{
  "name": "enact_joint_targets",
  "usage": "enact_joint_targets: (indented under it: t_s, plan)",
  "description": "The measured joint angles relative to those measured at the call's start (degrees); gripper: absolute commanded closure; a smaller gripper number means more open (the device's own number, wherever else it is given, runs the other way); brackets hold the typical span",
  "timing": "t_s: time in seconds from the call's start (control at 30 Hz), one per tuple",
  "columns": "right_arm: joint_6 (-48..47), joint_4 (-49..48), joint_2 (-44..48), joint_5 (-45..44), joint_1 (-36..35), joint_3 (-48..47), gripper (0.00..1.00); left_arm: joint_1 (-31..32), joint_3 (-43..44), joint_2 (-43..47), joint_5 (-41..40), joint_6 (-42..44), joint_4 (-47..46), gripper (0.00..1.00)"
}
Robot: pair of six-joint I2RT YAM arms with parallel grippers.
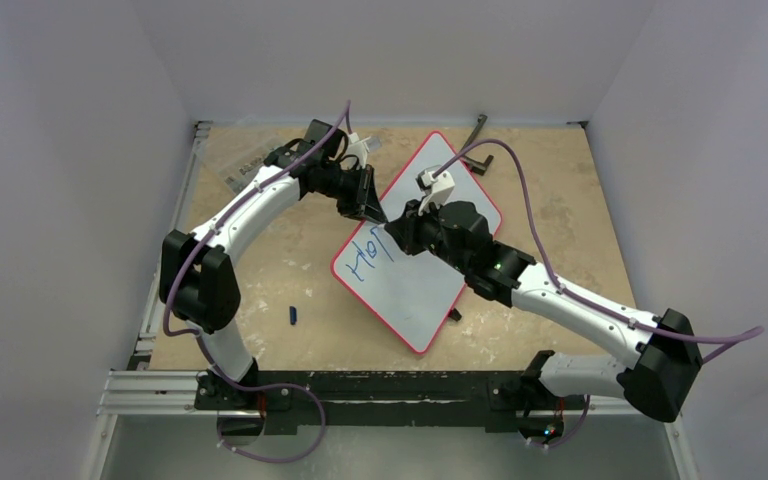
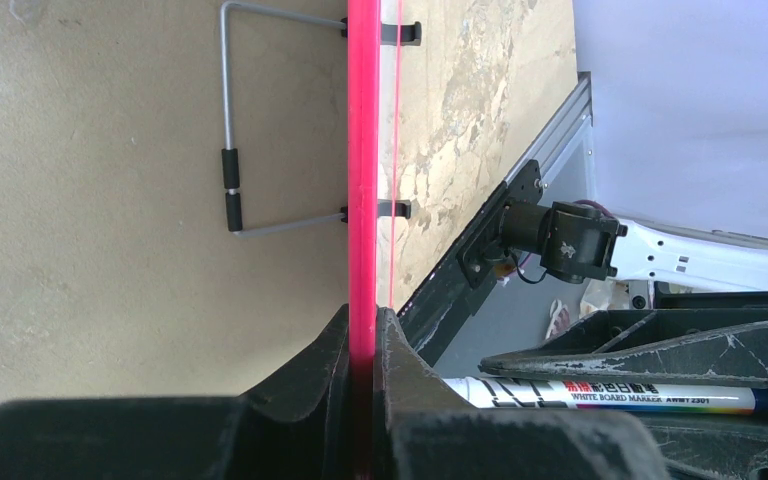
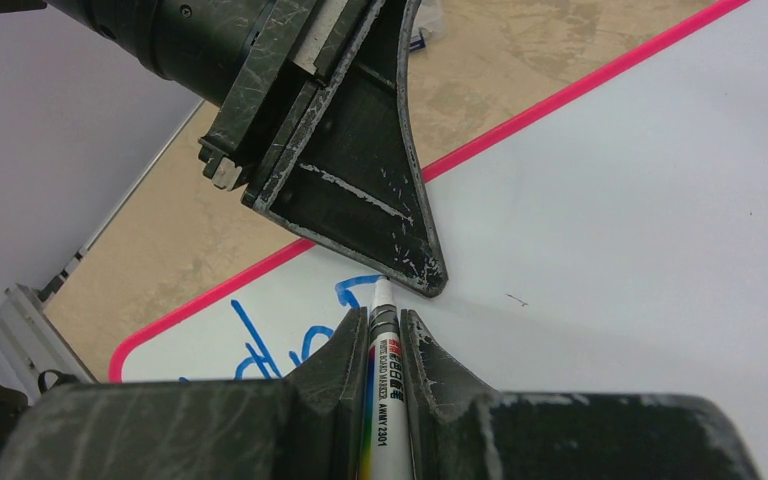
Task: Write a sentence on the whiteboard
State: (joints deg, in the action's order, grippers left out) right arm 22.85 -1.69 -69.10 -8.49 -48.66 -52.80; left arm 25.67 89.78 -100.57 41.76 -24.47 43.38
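1. At mid-table, the whiteboard was tilted up and askew, its long axis running from near left to far right.
2. My left gripper was closed on the board's red rim along the far-left long edge, pinning it in place.
3. My right gripper was clamped on a whiteboard marker. The barrel pointed far-left, and the tip seemed to touch the white just beside a left finger.
4. The sentence was only a few slanted blue letters near that left edge, ending at the tip; I read roughly "Hop".
5. I judged that only the right arm could write. Bare board lay right and near of the tip, and the left finger crowded its far side, so the coming strokes would have to stay clear of that finger.
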Motion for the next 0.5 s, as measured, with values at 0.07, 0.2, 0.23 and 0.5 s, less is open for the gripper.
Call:
enact_joint_targets:
  t_s: [0.07,0.2,0.23,0.5]
  plan:
    - [0.00,0.00,0.00,-0.11,0.00,0.00,1.00,0.00,0.00,0.00,0.00,0.00,0.00,1.00]
    - [0.00,0.09,0.07,-0.79,0.00,0.09,1.00,0.00,0.00,0.00,0.00,0.00,0.00,1.00]
    - [0.00,0.26,0.13,-0.98,0.00,0.15,1.00,0.00,0.00,0.00,0.00,0.00,0.00,1.00]
    - [0.02,1.33,1.62,-1.95,0.04,2.01,1.00,0.00,0.00,0.00,-0.02,0.00,0.02,1.00]
